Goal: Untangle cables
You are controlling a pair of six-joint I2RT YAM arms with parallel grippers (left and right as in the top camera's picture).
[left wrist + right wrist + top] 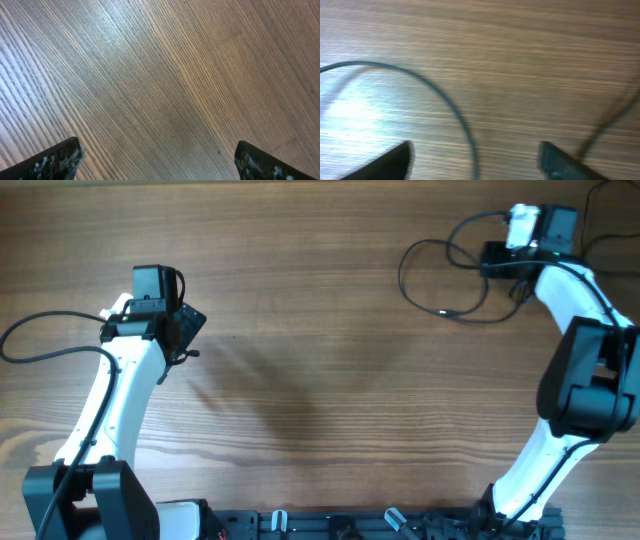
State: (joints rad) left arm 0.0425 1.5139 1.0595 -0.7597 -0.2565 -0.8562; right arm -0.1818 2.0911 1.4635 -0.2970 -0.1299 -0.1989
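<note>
Thin black cables [440,280] lie in loose loops at the far right of the wooden table, with a small plug end near the middle of the loops. My right gripper [497,260] hovers at the right edge of these loops. In the right wrist view its jaws [475,160] are open, and one blurred cable strand [455,115] curves between the fingertips; a second strand [605,125] runs at the right. My left gripper [188,330] is at the far left, away from the cables. Its jaws [157,160] are open over bare wood.
A thicker black arm wire [40,345] loops at the left edge. Another loose cable lies at the top right corner. The arm bases and a black rail [380,525] line the near table edge.
</note>
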